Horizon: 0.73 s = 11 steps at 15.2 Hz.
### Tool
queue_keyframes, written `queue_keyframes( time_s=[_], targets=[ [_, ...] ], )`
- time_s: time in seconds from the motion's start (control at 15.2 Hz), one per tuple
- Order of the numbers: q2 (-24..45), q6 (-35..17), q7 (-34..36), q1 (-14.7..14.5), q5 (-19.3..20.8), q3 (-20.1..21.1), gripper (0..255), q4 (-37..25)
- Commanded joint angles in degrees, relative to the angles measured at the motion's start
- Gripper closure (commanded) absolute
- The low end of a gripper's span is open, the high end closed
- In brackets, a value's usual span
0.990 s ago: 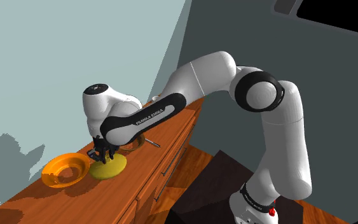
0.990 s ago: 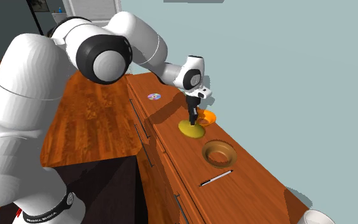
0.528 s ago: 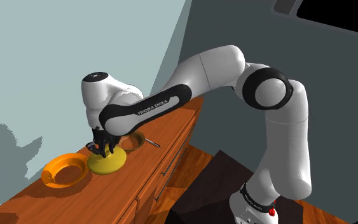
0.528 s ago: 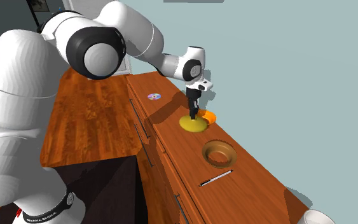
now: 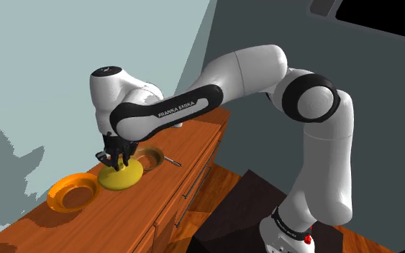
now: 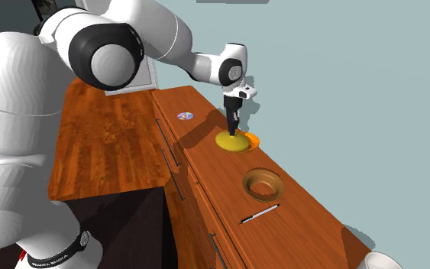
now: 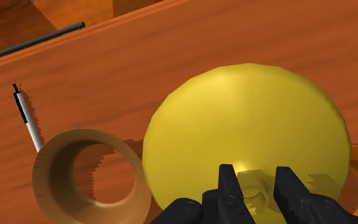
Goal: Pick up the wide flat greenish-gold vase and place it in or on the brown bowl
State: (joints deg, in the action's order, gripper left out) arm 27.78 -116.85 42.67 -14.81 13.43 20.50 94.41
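Note:
The greenish-gold vase (image 5: 124,177) is wide and flat like a disc, with a small neck in its middle. My gripper (image 5: 114,162) is shut on that neck and holds the vase a little above the wooden counter (image 5: 157,198). In the second exterior view the vase (image 6: 233,142) hangs under the gripper (image 6: 233,131), short of the brown bowl (image 6: 263,184). The wrist view has the fingers (image 7: 232,184) clasping the neck of the vase (image 7: 247,127), whose edge overlaps the rim of the brown bowl (image 7: 82,172). The brown bowl (image 5: 150,159) is partly hidden behind the vase.
An orange bowl (image 5: 73,192) sits just beyond the vase, away from the brown bowl. A pen (image 6: 260,214) lies on the other side of the brown bowl. A small disc (image 6: 185,116) lies near the counter's far end. Drawer handles (image 6: 169,141) run along the front edge.
The gripper has lifted the vase off the counter nearly straight up, but has not yet carried it toward the brown bowl.

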Motion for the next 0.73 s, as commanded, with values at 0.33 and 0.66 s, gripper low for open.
queue_keyframes(
  time_s=[0.33,0.66],
  targets=[
    [-3.1,1.6,-7.5,5.7,-1.5,-1.3,255,0.8],
    [-4.2,3.0,-13.7,9.9,-2.3,-2.8,255,-0.2]
  ],
)
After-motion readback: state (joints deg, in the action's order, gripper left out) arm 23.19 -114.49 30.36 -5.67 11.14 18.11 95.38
